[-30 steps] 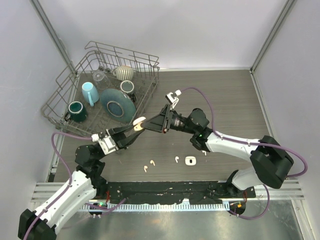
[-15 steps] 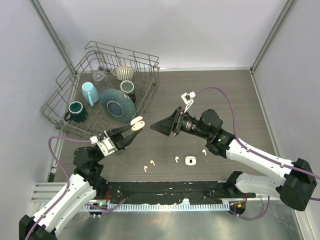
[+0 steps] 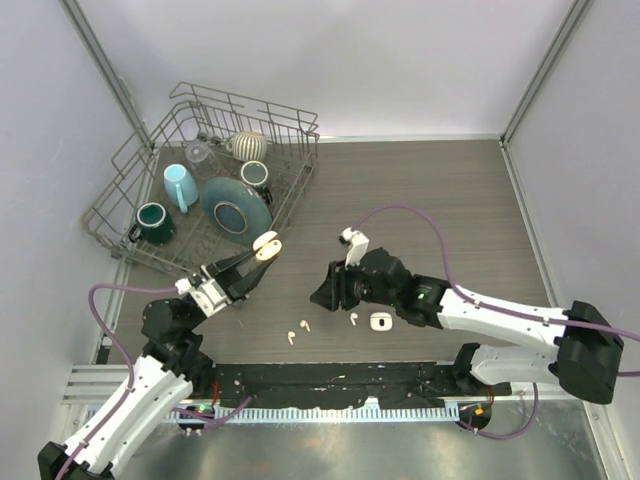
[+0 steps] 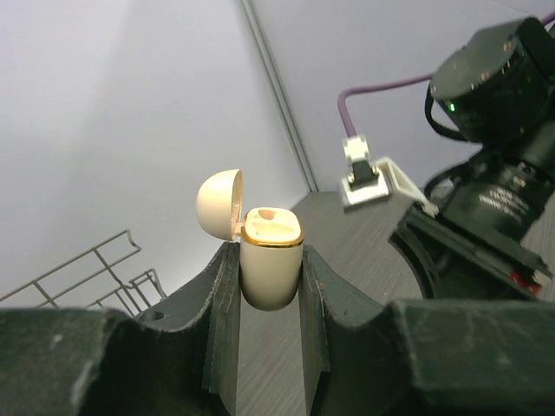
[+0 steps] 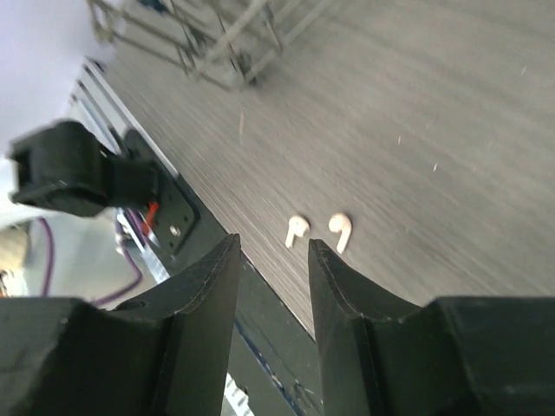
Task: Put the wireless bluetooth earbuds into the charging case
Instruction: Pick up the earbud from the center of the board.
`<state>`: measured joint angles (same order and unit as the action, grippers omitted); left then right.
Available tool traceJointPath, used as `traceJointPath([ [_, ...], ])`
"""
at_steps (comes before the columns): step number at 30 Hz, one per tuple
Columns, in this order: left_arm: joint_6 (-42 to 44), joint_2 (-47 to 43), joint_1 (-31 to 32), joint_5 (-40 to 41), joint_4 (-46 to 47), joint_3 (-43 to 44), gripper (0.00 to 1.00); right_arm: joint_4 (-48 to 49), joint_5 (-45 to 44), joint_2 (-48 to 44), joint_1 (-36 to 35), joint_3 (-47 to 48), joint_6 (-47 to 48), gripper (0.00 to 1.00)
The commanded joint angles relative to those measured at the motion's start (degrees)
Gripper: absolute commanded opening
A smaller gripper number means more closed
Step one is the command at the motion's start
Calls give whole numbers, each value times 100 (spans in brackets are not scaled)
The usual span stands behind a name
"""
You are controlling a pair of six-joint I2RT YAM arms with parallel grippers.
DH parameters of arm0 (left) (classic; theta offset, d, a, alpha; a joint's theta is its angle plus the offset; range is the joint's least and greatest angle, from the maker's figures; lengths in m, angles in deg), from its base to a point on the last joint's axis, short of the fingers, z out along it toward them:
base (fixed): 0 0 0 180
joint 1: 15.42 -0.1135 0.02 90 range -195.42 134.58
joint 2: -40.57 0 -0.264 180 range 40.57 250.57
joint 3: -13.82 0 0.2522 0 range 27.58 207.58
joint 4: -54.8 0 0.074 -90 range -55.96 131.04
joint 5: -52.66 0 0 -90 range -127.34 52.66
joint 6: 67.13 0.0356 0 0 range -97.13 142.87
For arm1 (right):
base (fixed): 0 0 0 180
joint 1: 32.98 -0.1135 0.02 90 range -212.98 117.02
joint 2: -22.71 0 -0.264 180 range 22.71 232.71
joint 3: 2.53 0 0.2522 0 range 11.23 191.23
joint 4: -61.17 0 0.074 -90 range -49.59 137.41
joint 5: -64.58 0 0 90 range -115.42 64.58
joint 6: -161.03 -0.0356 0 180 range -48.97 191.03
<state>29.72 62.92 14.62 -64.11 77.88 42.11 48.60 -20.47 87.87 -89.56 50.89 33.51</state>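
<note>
- Crockery fills a grey wire dish rack (image 3: 300, 150) at the far left corner of the dark wood-grain table (image 3: 450, 200): a round teal plate (image 3: 236, 205), a dark teal mug (image 3: 152, 220), a pale blue cup (image 3: 180, 185) and a striped cream bowl (image 3: 250, 146).
- Just off the rack's near corner, the left gripper (image 3: 256, 259) is clamped on the cream egg-shaped charging case (image 3: 266, 246), which is held clear of the table with its lid hinged open.
- Three tiny white plastic earbuds (image 3: 304, 325) lie loose near the front edge. Two are close together, and a third earbud (image 3: 353, 319) lies apart from them, just beside a small white rounded object (image 3: 379, 321) whose identity I cannot tell.
- The right gripper (image 3: 320, 296) hangs near these earbuds, on their far side. Its fingers are parted with nothing between them.
- The right arm's body lies across the table behind the third earbud and hides what is under it.
- Only the left wrist view shows the gold rim around the case's mouth, the hollows inside it, and the right arm's dark wrist looming at the right.
- Only the right wrist view shows the close pair side by side, not touching, just past its fingertips, with the rack's corner at the top.
- The overhead view alone takes in the third earbud and the white object.
</note>
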Motion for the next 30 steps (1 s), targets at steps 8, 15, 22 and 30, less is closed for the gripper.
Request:
traceJointPath([
  [8, 238, -670, 19, 251, -528, 208, 0, -84, -872, 1375, -661, 305, 385, 43],
  [15, 238, -907, 19, 251, -678, 209, 0, -260, -1039, 2105, -907, 745, 754, 42],
  [22, 273, -1004, 19, 330, -766, 226, 0, -269, -1285, 2667, -1092, 1105, 1009, 43],
  [30, 299, -1039, 19, 400, -810, 209, 0, -304, -1444, 2957, -1189, 1211, 1194, 46],
])
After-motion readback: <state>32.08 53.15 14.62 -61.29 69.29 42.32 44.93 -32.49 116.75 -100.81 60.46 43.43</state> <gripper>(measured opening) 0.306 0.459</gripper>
